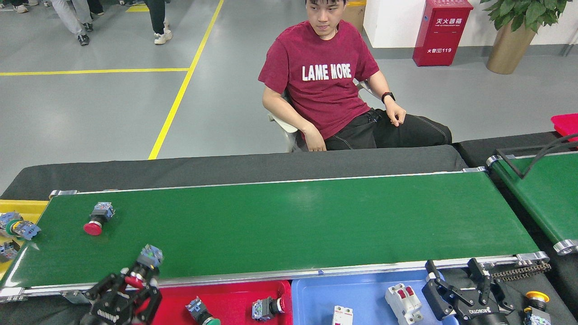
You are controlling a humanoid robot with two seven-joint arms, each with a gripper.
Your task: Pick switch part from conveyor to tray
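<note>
The conveyor is a wide dark-green belt with silver rails. My left gripper is at its near rail on the left, shut on a red-capped switch part that sticks up above the fingers, over the edge between belt and red tray. A second red-capped switch part lies on the belt's far left. My right gripper hangs open and holds nothing, low at the right beside the blue tray.
The red tray holds two switch parts; the blue tray holds white breakers. A yellow bin with parts sits off the belt's left end. A person sits behind the conveyor. A narrower green belt lies right.
</note>
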